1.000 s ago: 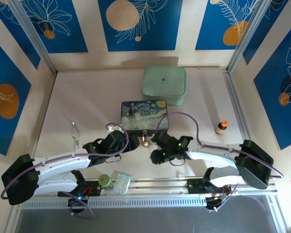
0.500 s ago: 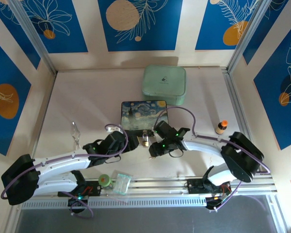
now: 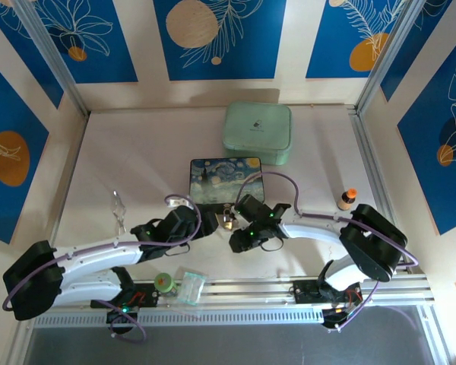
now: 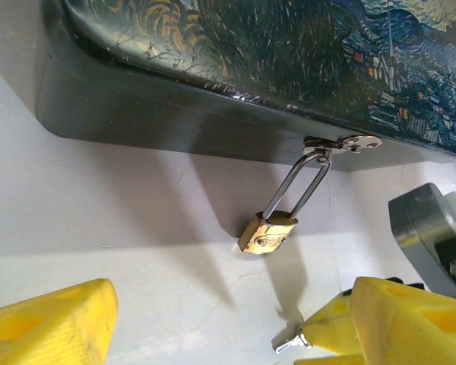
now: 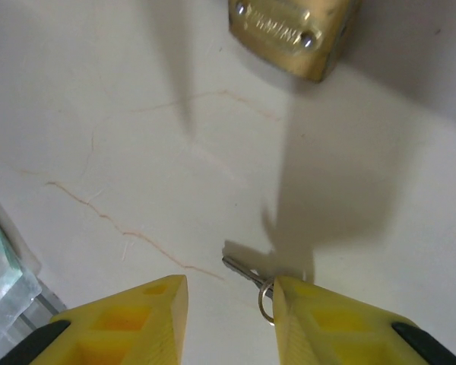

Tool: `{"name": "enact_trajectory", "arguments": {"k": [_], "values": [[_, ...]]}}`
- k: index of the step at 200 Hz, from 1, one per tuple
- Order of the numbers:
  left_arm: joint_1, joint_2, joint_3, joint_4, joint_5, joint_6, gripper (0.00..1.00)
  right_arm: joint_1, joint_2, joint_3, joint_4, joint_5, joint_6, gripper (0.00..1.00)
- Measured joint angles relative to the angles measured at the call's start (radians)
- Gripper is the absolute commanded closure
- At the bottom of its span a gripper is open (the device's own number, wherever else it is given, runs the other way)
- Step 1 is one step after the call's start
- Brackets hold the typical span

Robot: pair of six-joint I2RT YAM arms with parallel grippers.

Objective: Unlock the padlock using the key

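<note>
**Right jaws apart at the key; padlock hanging on the box hasp**

Right wrist view: I see the right gripper low over the table with its two yellow fingers spread apart and nothing clamped between them. The key lies flat on the table in the gap. Its small ring is against the inner edge of the finger on the right of that view, and its shaft points away toward the open middle. It is well clear of the other finger.

Just beyond the fingertips sits the brass body of the padlock, its bottom corner toward the camera and a short way from the key.

Left wrist view: the left gripper is also spread wide and holds nothing. The padlock hangs tilted between its fingers and the box, body on the table. The silver shackle slopes up through the hasp on the near wall of the painted box. Both shackle legs appear seated in the body. The key shows at the lower edge, poking out beside a yellow fingertip.

Overhead view: both arms meet at the box's near side. Farther back is a mint-green case. An orange-capped bottle stands well to the right, and a wire clip lies well to the left.
</note>
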Motion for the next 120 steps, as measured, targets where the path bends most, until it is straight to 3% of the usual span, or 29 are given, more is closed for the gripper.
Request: {"name": "enact_trajectory", "arguments": {"k": [78, 120], "values": [[0.000, 0.011, -0.003, 0.009, 0.000, 0.000, 0.20, 0.012, -0.100, -0.033, -0.063, -0.013, 0.075, 0.65], [0.000, 0.011, -0.004, 0.010, 0.000, 0.000, 0.20, 0.012, -0.077, -0.013, -0.124, 0.061, 0.029, 0.65]]}}
